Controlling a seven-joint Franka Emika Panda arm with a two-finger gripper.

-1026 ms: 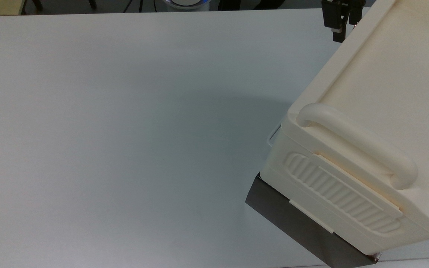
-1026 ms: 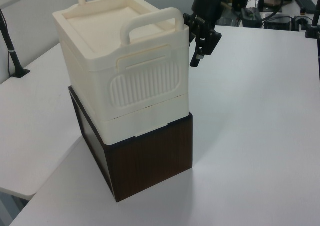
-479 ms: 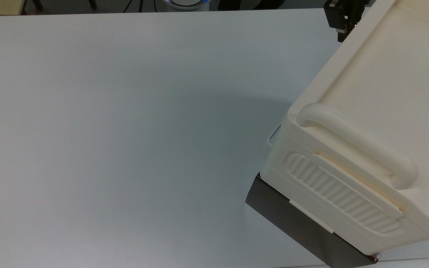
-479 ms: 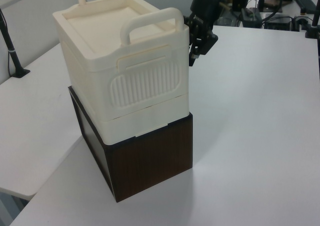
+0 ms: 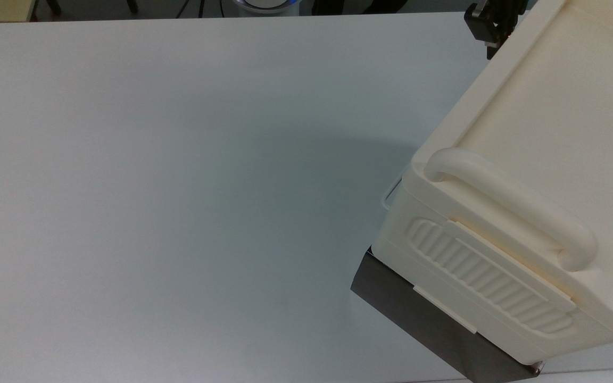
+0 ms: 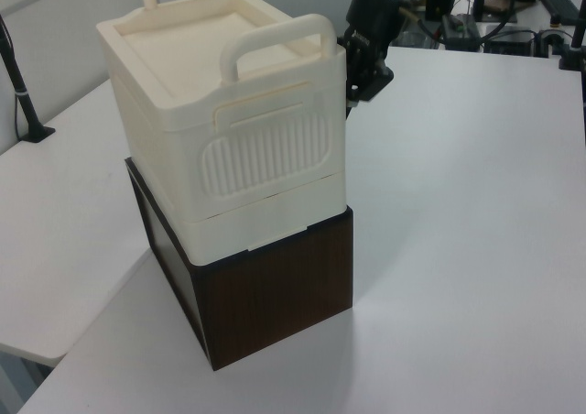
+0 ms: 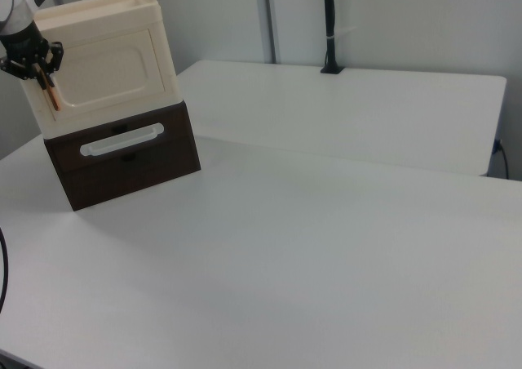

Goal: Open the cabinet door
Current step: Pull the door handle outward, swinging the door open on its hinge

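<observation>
The cream cabinet (image 6: 201, 93) stands on a dark brown drawer box (image 6: 275, 295). In the right view the cabinet door (image 7: 110, 71) faces the camera and is closed flat. Its recessed centre shows, and its copper-orange bar handle (image 7: 54, 100) runs along the door's edge on the right view's left. My gripper (image 7: 41, 73) hangs at the upper end of that handle, right against the door's edge. The gripper (image 5: 490, 40) sits by the cabinet's far corner in the top view. Seen from the left view, the gripper (image 6: 359, 84) is tucked behind the cabinet's right corner.
The drawer box (image 7: 130, 165) has a white bar handle (image 7: 122, 139) on its front. A broad white table (image 5: 179, 186) spreads out before the cabinet. A black pole (image 7: 329, 26) rises at the back table, and it also shows at the left view's left.
My gripper has moved in towards the cabinet's corner, from a little off it to close against the door edge. The cabinet and door have not moved.
</observation>
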